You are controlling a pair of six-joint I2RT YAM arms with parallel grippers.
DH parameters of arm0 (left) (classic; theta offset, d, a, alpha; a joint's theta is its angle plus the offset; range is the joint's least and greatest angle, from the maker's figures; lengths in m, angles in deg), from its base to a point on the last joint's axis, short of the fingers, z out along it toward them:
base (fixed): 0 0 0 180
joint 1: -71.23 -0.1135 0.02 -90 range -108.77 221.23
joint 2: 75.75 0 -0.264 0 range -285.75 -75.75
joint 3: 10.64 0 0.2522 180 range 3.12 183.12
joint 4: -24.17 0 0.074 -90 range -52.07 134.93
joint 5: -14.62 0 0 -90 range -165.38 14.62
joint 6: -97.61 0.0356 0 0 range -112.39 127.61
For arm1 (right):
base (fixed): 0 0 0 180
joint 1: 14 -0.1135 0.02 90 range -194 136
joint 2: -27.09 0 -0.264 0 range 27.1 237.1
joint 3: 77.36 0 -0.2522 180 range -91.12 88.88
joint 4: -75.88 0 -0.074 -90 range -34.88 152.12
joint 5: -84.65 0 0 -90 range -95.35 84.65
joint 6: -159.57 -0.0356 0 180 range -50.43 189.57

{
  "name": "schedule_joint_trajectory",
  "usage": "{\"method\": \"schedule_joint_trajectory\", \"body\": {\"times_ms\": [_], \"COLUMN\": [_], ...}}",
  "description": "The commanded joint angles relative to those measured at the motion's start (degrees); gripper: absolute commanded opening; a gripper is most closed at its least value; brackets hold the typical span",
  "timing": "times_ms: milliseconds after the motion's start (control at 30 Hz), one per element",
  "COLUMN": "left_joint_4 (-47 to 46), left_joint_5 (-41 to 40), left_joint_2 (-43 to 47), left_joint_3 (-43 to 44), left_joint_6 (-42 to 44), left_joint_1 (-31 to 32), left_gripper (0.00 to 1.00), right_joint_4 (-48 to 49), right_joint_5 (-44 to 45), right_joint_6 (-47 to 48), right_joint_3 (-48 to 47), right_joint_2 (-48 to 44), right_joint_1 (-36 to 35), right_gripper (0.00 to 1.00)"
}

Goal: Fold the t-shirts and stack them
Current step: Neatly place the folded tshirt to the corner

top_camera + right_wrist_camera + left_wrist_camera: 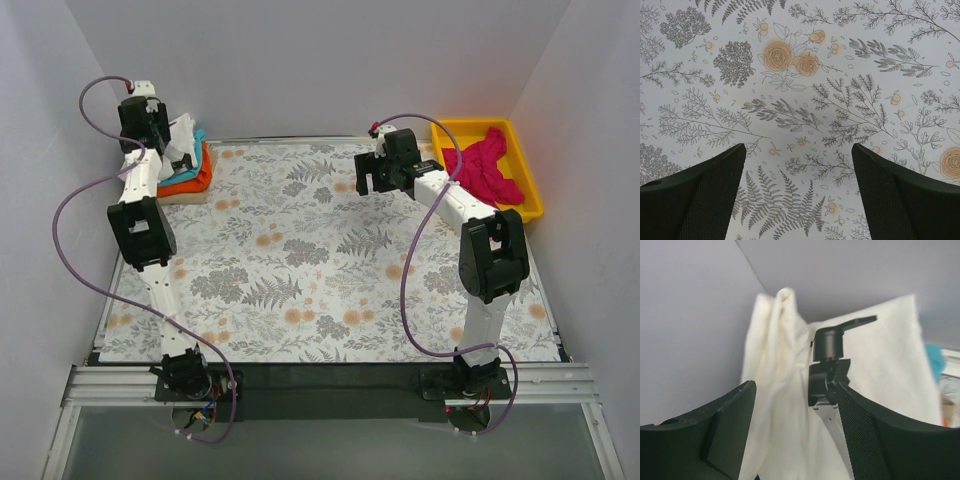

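At the back left lies a stack of t-shirts: a cream-white one (184, 133) on top, with teal (203, 141) and orange (190, 180) beneath. My left gripper (166, 150) sits right at this stack. In the left wrist view its jaws (796, 387) stand apart, and the cream-white shirt (775, 390) rises in a rumpled peak between and behind them, with no pinch showing. A magenta-pink t-shirt (485, 168) lies crumpled in the yellow bin (525, 175). My right gripper (368, 180) hovers open over the floral cloth (800, 100) and holds nothing (798, 150).
The stack rests on a tan board (186, 198) close to the left wall. The yellow bin stands at the back right corner. White walls enclose the table on three sides, and the grey floral cloth (320, 270) covers the table top.
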Motion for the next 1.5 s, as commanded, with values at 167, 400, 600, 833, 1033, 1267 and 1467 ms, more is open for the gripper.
{"method": "schedule_joint_trajectory", "body": {"times_ms": [167, 400, 600, 833, 1033, 1267, 1467], "left_joint_4": [5.33, 6.04, 6.04, 5.77, 3.85, 3.14, 3.05], "left_joint_5": [9.38, 6.21, 4.81, -2.13, -4.78, 0.93, 5.68], "left_joint_2": [9.40, 5.97, 4.04, -0.62, -0.80, 4.20, 9.99], "left_joint_3": [1.39, 1.75, 1.04, 3.06, 0.78, -3.00, -8.17], "left_joint_6": [-9.52, -8.82, -8.65, -6.28, -4.16, -4.60, -4.78], "left_joint_1": [1.19, 4.27, 5.85, 6.64, 7.08, 7.26, 8.31], "left_gripper": [0.64, 0.64, 0.64, 0.62, 0.43, 0.07, 0.00], "right_joint_4": [0.74, 0.74, 0.65, 0.66, 0.57, 0.66, 0.57], "right_joint_5": [-0.08, -0.26, -0.61, -0.44, -0.44, -0.44, -0.70], "right_joint_6": [0.56, 0.38, 0.03, 0.12, 0.03, -0.06, -0.15], "right_joint_3": [-0.11, -0.72, -1.08, -0.73, -0.72, -0.46, -0.73], "right_joint_2": [-2.26, -1.03, -0.24, -0.33, -0.15, -0.32, -0.24], "right_joint_1": [-0.17, -0.17, -0.17, -0.17, -0.08, -0.08, -0.08], "right_gripper": [0.78, 0.78, 0.78, 0.78, 0.78, 0.77, 0.77]}}
